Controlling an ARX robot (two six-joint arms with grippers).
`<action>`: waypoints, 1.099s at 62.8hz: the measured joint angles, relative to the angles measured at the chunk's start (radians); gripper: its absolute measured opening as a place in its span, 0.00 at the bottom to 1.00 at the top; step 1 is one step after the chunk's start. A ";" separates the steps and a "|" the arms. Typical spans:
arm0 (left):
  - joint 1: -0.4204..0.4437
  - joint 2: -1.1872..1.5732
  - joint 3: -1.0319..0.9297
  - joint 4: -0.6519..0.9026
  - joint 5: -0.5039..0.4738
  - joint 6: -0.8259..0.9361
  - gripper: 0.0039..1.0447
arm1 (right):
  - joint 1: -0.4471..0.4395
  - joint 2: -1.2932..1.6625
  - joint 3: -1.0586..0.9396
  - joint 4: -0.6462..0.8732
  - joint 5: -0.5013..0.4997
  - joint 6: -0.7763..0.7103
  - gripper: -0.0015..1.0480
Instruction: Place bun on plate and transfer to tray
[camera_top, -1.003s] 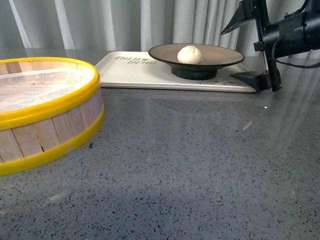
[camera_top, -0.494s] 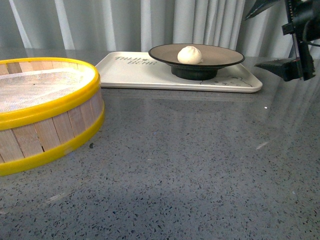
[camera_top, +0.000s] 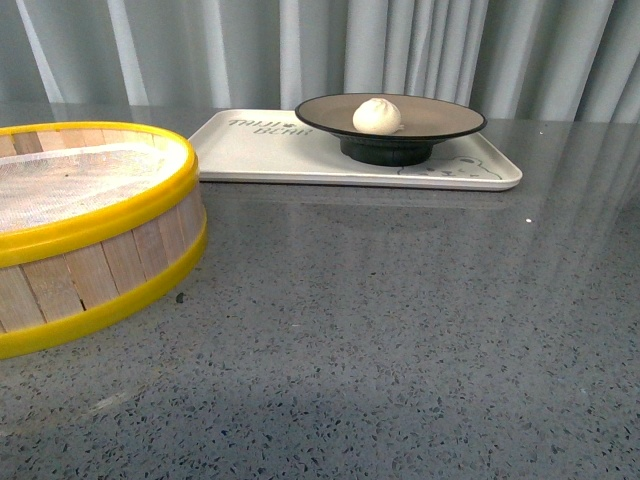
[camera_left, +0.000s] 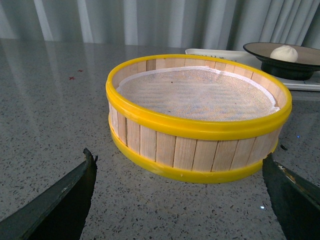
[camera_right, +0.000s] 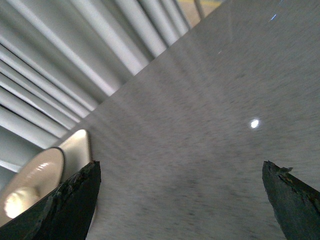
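Observation:
The white bun (camera_top: 377, 115) sits on the black-rimmed tan plate (camera_top: 440, 117), and the plate stands on the cream tray (camera_top: 265, 148) at the far side of the table. Neither arm shows in the front view. My left gripper (camera_left: 182, 172) is open and empty, just short of the steamer basket, with the bun (camera_left: 283, 53) and plate (camera_left: 305, 56) far beyond it. My right gripper (camera_right: 182, 172) is open and empty over bare table, with the plate (camera_right: 42, 167), the blurred bun (camera_right: 15, 202) and a tray corner (camera_right: 77, 147) off to one side.
A yellow-rimmed wooden steamer basket (camera_top: 75, 270) with a white cloth liner stands at the near left; it fills the left wrist view (camera_left: 197, 130). The table (camera_top: 400, 320) is grey speckled stone. Grey curtains (camera_top: 250, 50) hang behind it.
My right arm, which was beside the tray's right end, has pulled away to the right and out of the front view. Bun, plate and tray have stayed put.

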 joint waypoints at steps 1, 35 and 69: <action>0.000 0.000 0.000 0.000 0.000 0.000 0.94 | -0.009 -0.032 -0.033 0.019 0.007 -0.041 0.92; 0.000 -0.001 0.000 0.000 -0.001 0.000 0.94 | 0.076 -0.555 -0.512 0.149 -0.163 -0.512 0.42; 0.000 -0.001 0.000 0.000 0.000 0.000 0.94 | 0.276 -0.801 -0.666 0.050 0.024 -0.515 0.02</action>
